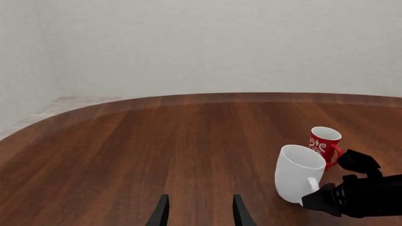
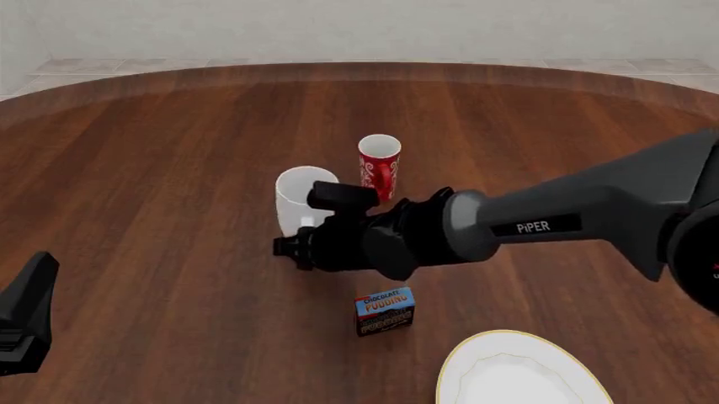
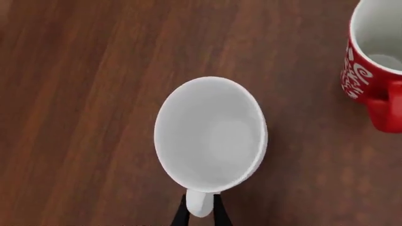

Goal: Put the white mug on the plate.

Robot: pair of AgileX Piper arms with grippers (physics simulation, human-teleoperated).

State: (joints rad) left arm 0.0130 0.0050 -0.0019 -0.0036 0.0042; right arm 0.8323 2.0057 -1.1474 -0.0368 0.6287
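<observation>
White mug: the plain glossy white ceramic mug (image 2: 298, 197) stands upright on the dark brown wooden table (image 2: 168, 194), mid-table, just beside the slimmer red mug with white pattern (image 2: 379, 166).
Handle: the right wrist view shows the white loop handle (image 3: 199, 203) between the two black fingers.
Right gripper: the black right gripper (image 2: 301, 245) is narrowed about the handle; the fingers sit right against it and appear to grip it.
Left gripper: the black left gripper (image 1: 199, 213) hangs over bare wood with its fingers apart, holding nothing.
Plate: the round flat white plate with a thin yellowish rim (image 2: 450, 363) lies at the near right of the table, well apart from the mug, with nothing on it.
Progress: by my reading, the handle is reached and likely grasped; the lift, the carry across and the setting down are all left.
Writing, arm: "PiPER" in white on the right arm's grey link (image 2: 537, 222).
Writing, box: the small blue and dark carton (image 2: 385, 311) between mug and plate reads "CHOCOLATE PUDDING"; its smaller print is too small to tell.
</observation>
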